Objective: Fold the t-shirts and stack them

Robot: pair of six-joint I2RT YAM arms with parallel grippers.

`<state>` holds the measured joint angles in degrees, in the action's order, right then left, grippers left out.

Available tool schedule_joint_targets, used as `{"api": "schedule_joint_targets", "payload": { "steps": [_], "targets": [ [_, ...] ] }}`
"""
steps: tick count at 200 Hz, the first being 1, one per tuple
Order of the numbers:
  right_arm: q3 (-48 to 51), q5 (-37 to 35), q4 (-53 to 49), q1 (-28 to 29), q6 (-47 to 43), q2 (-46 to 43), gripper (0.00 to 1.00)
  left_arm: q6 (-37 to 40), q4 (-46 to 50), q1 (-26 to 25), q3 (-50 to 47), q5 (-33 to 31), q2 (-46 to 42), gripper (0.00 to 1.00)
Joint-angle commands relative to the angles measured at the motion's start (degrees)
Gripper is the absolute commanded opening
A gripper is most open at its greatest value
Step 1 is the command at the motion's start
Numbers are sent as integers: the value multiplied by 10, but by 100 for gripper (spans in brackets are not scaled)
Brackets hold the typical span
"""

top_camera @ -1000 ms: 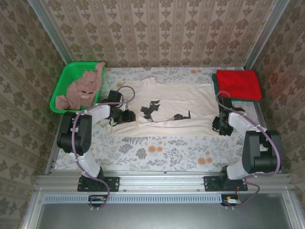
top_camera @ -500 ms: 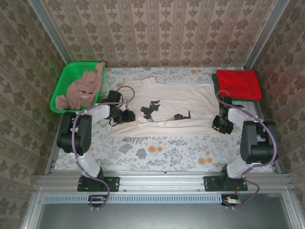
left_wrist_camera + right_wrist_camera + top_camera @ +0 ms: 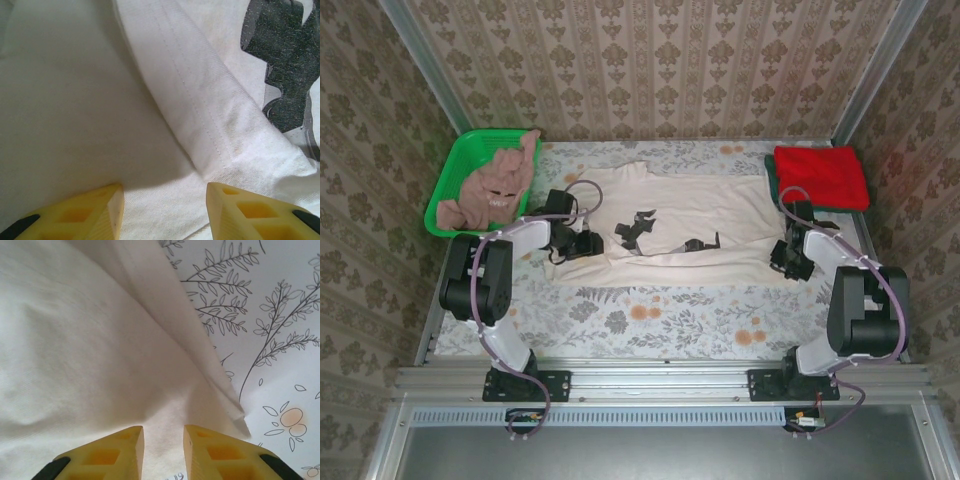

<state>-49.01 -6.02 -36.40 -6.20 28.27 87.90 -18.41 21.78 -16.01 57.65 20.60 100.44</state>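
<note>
The cream shirt (image 3: 690, 215) is lying spread out, print up, in the middle of the surface (image 3: 650, 320), just as it was a second ago. The left hand (image 3: 588, 243) is still sitting at the shirt's left side by the sleeve. In the left wrist view its fingers (image 3: 100, 210) are standing well apart over the cloth with nothing clamped between them. The right hand (image 3: 788, 258) has shifted a little to the right and back along the shirt's right edge, and its arm has drawn in closer to that side. In the right wrist view its fingers (image 3: 120, 447) are standing a narrow gap apart over a fold of the hem; I cannot tell whether they are pinching it. The red shirt (image 3: 822, 175) is staying folded on the green shirt (image 3: 770, 175) at the back right. The pink shirt (image 3: 492, 188) is still lying crumpled in the basket (image 3: 460, 165).
</note>
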Motion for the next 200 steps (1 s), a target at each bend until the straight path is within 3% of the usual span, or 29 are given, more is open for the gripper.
{"api": "schedule_joint_targets", "payload": {
  "steps": [1,37,60,151,200],
  "targets": [
    [-5,-28,-21,-8,-7,18,36,5,8,5,-13,6,-1,48],
    [-9,-33,-12,-21,-7,46,38,4,6,5,-14,8,-2,47],
    [-11,-30,-11,-25,-7,55,29,5,7,5,-13,8,-1,46],
    [8,-29,-31,-28,-2,-36,0,4,0,5,-14,14,6,44],
    [69,2,-39,-25,40,-141,0,4,-4,5,-13,19,10,44]
  ]
}}
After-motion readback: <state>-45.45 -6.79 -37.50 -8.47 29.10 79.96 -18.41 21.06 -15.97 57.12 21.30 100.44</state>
